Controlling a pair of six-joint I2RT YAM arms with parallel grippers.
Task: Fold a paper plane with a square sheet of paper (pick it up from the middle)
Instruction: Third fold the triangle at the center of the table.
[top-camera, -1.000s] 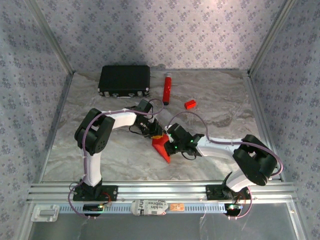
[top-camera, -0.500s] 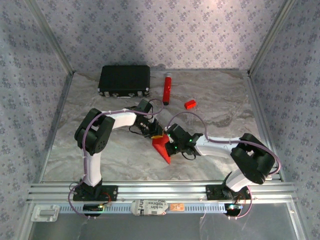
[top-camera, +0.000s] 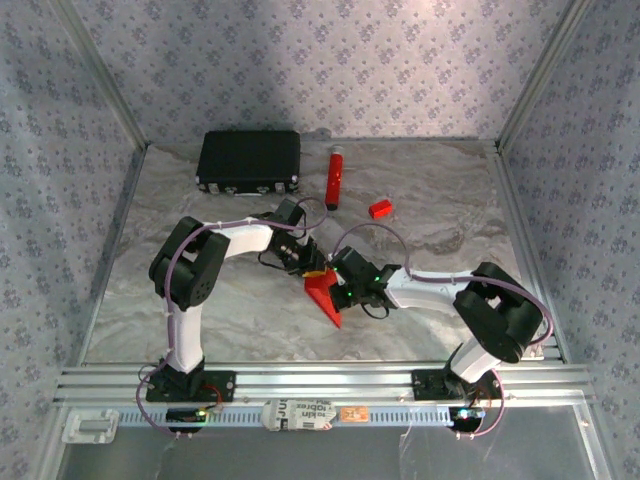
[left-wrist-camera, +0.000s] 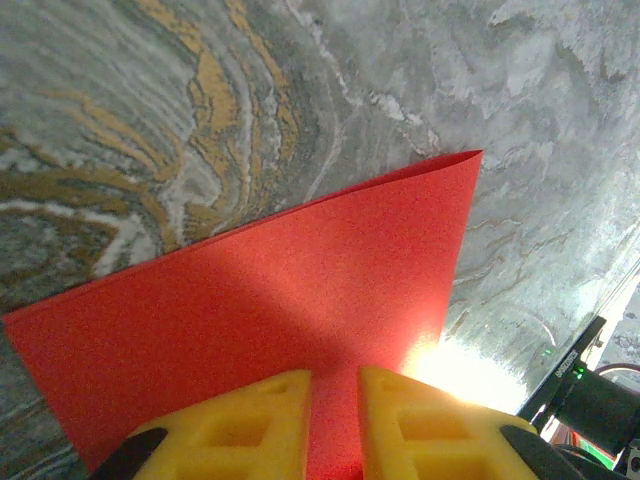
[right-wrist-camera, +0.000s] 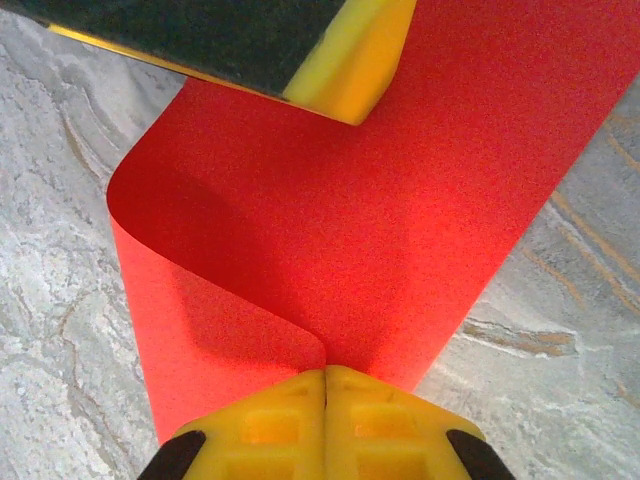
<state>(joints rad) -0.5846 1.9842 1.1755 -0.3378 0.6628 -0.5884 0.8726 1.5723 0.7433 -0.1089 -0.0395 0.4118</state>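
The square sheet of paper (top-camera: 325, 298) is bright red and lies mid-table, folded over into a pointed wedge. My left gripper (top-camera: 312, 268) sits at its far end. In the left wrist view the yellow fingers (left-wrist-camera: 240, 425) stand a narrow gap apart over the red paper (left-wrist-camera: 300, 270), so the left gripper (left-wrist-camera: 334, 420) is slightly open. My right gripper (top-camera: 338, 287) meets the sheet from the right. It (right-wrist-camera: 325, 385) is shut, with a curled flap of the paper (right-wrist-camera: 400, 200) running into its fingertips. The left gripper's finger (right-wrist-camera: 350, 60) rests on the far part of the sheet.
A black case (top-camera: 249, 160) lies at the back left. A red tube (top-camera: 334, 177) and a small red block (top-camera: 379, 208) lie behind the arms. Metal frame posts and patterned walls close in the marbled table (top-camera: 200, 300). An aluminium rail (top-camera: 320, 380) runs along the near edge.
The right arm's elbow and wrist have shifted a little left, toward the sheet. The paper and the left arm have stayed in place.
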